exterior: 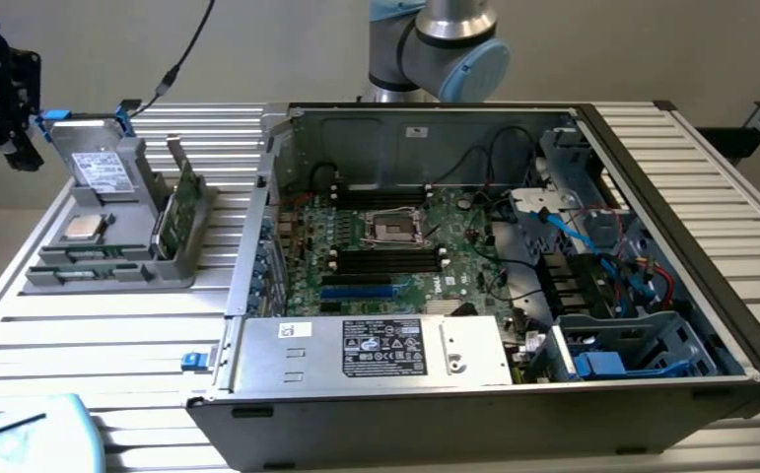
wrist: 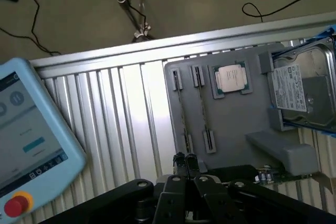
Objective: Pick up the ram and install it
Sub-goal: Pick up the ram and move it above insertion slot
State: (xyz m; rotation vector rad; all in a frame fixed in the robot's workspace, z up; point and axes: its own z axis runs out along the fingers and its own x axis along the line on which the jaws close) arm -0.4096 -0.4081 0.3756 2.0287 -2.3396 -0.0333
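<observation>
- Green ram [exterior: 175,217] stands on its long edge in the grey holder [exterior: 103,276], on the side nearest the exterior view's camera.
- Holder sits on the ribbed metal table [exterior: 103,335], just beside the case, on the exterior view's left.
- Black claw [exterior: 18,148] hangs over the far corner of the table at the exterior view's left. It is near the grey drive [exterior: 101,172] and well apart from the ram.
- Wrist view: claw tips are pressed together w/ nothing btw them.
- Same view looks down on the holder. Ram shows there as a thin dark line btw small grey clips, and the claw is not touching it.
- Square silver chip [wrist: 231,77] lies flat in the holder, next to the drive w/ the white label.
- Inside the open case, long black slots [exterior: 386,258] lie on the green board. Can't tell if any stick is in them.
- Light blue screen pad [wrist: 31,145] w/ a red button lies on the table.
</observation>
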